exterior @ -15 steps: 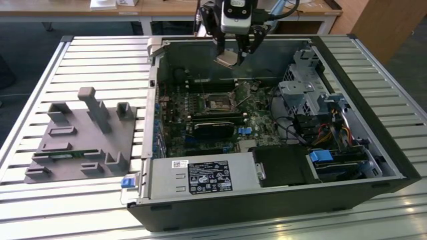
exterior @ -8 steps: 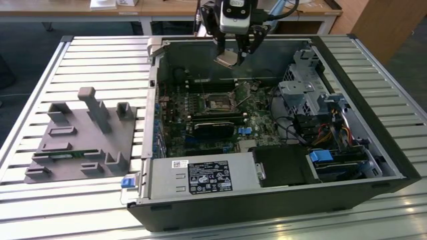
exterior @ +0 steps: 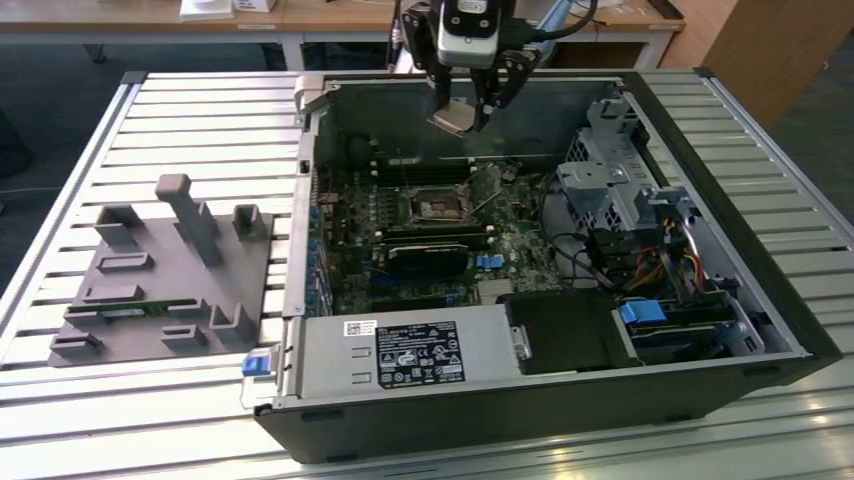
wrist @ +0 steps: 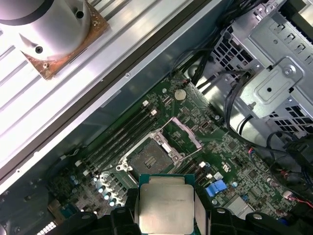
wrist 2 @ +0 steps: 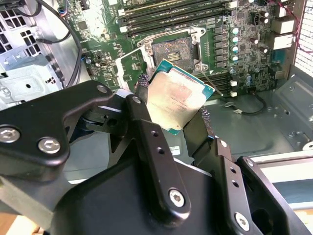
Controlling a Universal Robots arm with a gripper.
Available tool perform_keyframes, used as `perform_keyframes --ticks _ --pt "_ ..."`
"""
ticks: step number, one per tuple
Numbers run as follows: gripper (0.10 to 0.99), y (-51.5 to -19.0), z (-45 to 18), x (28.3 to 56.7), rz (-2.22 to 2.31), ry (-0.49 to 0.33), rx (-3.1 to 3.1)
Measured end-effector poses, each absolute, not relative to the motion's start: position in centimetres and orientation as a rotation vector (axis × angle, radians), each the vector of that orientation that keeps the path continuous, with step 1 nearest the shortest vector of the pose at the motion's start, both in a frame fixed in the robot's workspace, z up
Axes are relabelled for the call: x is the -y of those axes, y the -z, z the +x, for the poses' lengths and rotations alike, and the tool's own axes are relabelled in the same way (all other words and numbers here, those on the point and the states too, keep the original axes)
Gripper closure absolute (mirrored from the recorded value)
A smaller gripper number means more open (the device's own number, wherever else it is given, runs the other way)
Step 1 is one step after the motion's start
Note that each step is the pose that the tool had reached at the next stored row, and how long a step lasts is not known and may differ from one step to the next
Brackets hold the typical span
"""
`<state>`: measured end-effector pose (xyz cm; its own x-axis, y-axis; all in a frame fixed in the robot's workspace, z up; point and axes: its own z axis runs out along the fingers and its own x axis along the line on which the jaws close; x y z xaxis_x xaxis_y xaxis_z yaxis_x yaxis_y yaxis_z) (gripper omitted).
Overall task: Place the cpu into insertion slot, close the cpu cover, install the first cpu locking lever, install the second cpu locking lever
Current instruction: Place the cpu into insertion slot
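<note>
My gripper hangs above the open computer case, near its back wall, shut on the cpu. In both wrist views the cpu, a pale metal square on a green board, sits clamped by its edges between the black fingers. Below it on the motherboard lies the insertion slot, dark in the centre and uncovered. The cpu cover stands swung up beside the slot. I cannot tell the locking levers apart from the slot's metalwork.
Long memory slots run beside the slot. A black module lies across the board in front of it. A drive cage with cables fills the exterior view's right side of the case. A grey fixture stands on the slatted table.
</note>
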<state>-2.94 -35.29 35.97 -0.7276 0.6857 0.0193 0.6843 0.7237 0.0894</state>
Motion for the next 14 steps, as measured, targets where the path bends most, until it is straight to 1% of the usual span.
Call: perform_keyframes --ticks 14 --pt "0.549 -35.97 -2.94 35.29 1.199 -0.141 -2.882"
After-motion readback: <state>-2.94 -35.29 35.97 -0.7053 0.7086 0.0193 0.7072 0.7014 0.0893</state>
